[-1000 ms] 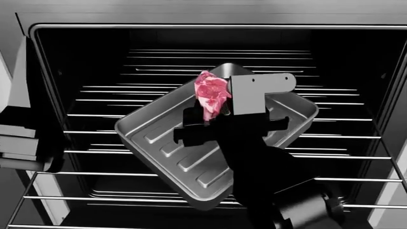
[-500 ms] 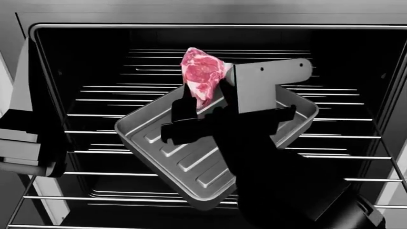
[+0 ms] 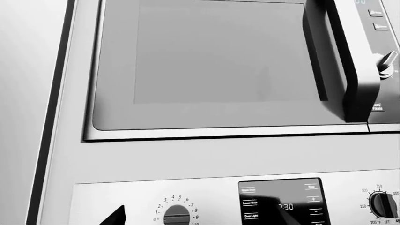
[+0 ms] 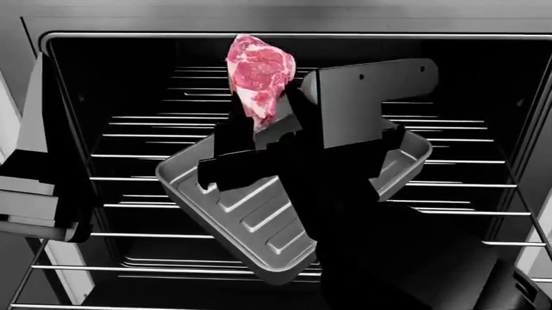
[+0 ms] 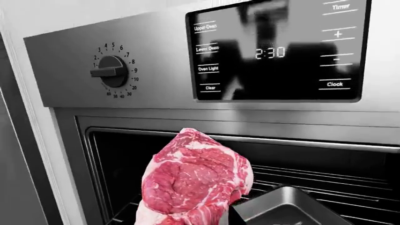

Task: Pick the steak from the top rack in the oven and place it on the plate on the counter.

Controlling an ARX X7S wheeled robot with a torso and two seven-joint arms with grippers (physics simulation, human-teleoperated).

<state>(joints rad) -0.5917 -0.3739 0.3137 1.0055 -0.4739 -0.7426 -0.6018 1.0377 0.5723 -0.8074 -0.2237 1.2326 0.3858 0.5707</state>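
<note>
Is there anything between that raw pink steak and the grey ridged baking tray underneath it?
The black gripper holding it; in the head view the marbled steak hangs lifted clear above the grey ridged baking tray.

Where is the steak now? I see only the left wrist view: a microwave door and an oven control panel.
Observer: The right end effector holds the steak up in front of the open oven.
Operator: Does it touch anything below?
Observer: It seems not; in the head view it hangs above the baking tray.
Operator: Is that tray straight?
Observer: No, it sits turned cornerwise on a wire rack.
</note>
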